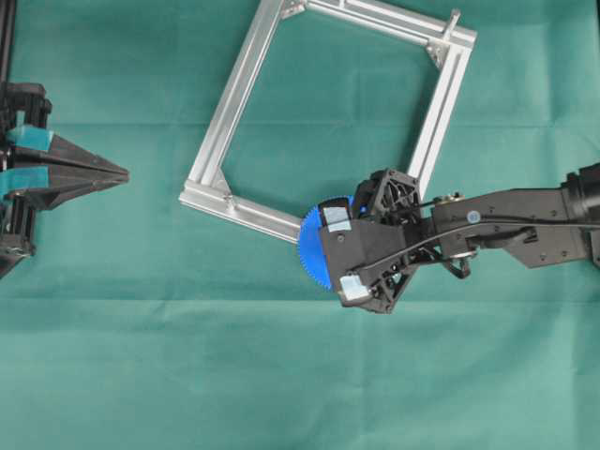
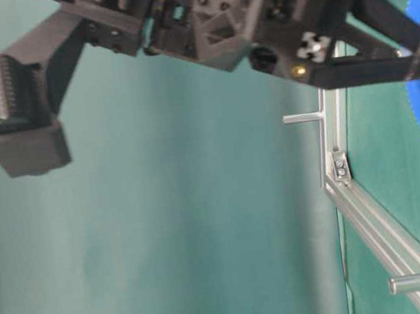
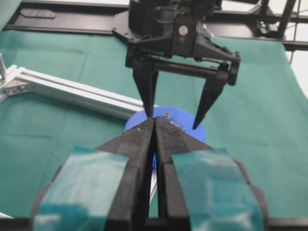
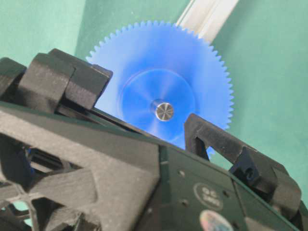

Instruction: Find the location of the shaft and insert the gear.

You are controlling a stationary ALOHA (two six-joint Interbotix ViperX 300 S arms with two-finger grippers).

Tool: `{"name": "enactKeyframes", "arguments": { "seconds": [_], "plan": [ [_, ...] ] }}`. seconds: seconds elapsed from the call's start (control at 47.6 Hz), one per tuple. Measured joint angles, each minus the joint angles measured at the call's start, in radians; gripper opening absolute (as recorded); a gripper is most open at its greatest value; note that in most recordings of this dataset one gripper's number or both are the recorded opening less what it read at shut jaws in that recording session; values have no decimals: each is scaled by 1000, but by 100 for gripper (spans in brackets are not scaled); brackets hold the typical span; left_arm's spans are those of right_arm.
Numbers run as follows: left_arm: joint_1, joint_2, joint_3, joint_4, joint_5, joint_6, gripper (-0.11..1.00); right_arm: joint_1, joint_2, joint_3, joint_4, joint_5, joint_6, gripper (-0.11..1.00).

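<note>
Right pincer [image 3: 174, 120] stands wide open above the gear [image 4: 161, 101], fingers clear of it and gripping nothing. You see the gear seated on the shaft [image 4: 163, 111], whose silver tip shows through the hub, at the near corner of the aluminium frame [image 1: 234, 141]. Left pincer [image 1: 117, 173] is closed, empty, well apart.

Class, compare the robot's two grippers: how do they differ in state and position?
The left gripper has its fingers pressed shut; the right gripper has them spread wide. The left one is off to the side of the aluminium frame; the right one straddles the gear. Both hold nothing.
</note>
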Motion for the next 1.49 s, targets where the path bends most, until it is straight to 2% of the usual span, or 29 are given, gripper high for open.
{"name": "enactKeyframes", "arguments": {
  "seconds": [0.147, 0.462, 0.861, 1.029, 1.49],
  "plan": [
    [0, 0, 0, 0, 0, 0, 1, 2, -31, 0, -3, 18, 0, 86],
    [0, 0, 0, 0, -2, 0, 1, 0, -112, -2, -54, 74, 0, 86],
    [0, 0, 0, 0, 0, -15, 1, 3, -167, 14, -78, 81, 0, 86],
    [0, 0, 0, 0, -2, -15, 1, 9, -210, 71, -81, 77, 2, 86],
    [0, 0, 0, 2, 0, -15, 1, 11, -403, 261, -81, -26, 8, 86]
  ]
}}
